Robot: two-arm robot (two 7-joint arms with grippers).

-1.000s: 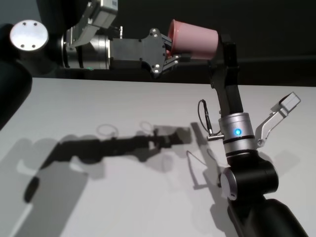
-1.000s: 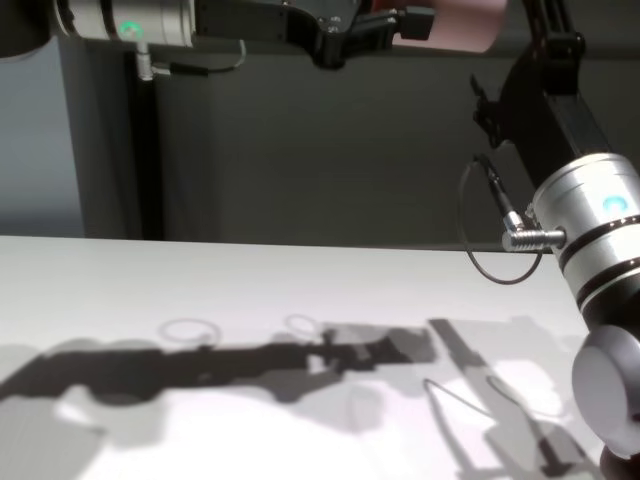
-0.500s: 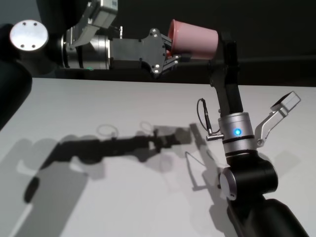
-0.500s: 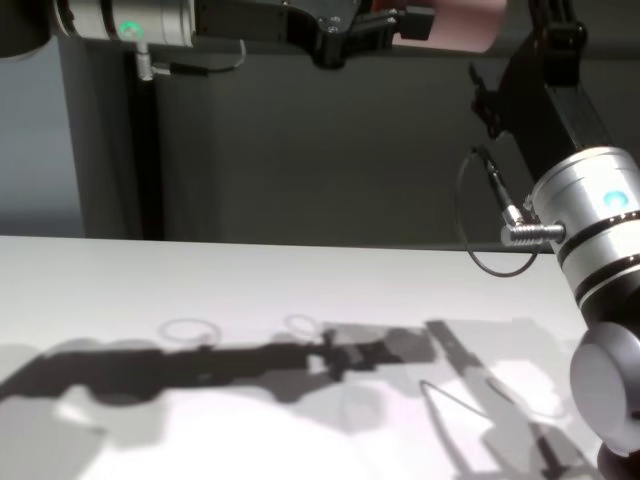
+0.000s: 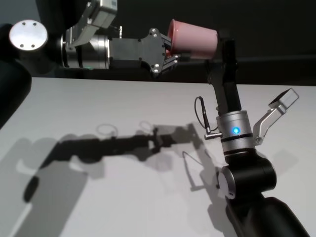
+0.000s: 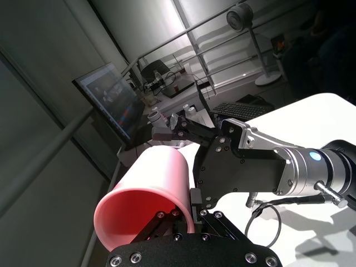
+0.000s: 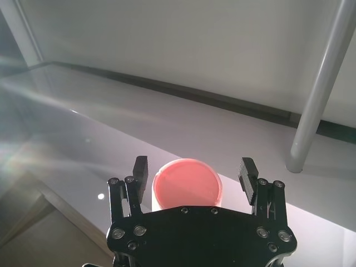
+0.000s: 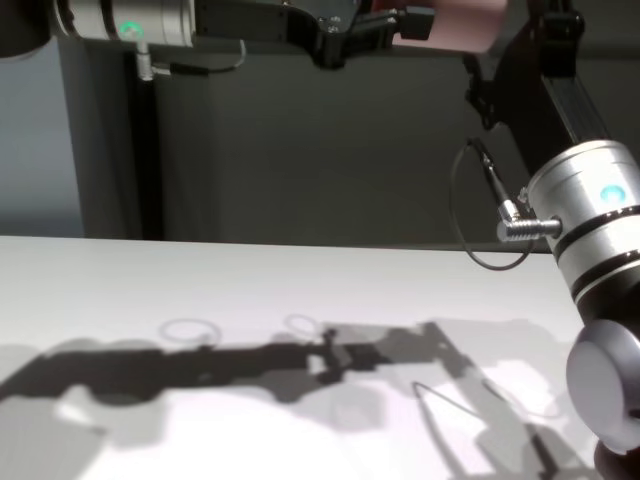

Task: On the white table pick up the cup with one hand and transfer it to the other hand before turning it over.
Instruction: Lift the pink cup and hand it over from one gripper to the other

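You are mid-handover, high above the white desk [image 5: 123, 197]. The cup [image 5: 193, 39] lies on its side near the top centre of the head view, well clear of the desk. The left gripper [image 5: 167, 47] comes in from the upper left, its jaws clenched on the cup's rim — one finger inside the mouth, as the left wrist view shows. The right gripper [image 7: 194, 172] rises from the lower right with its jaws spread wide, one on each side of the cup's base end and not gripping (in the right wrist view the round pink bottom sits between the two pads with a gap on each side).

The next move, as I judge it: close the right jaws on the base end, and only then let the left ones go — release early and the cup drops to the desk. The turning over comes after that.
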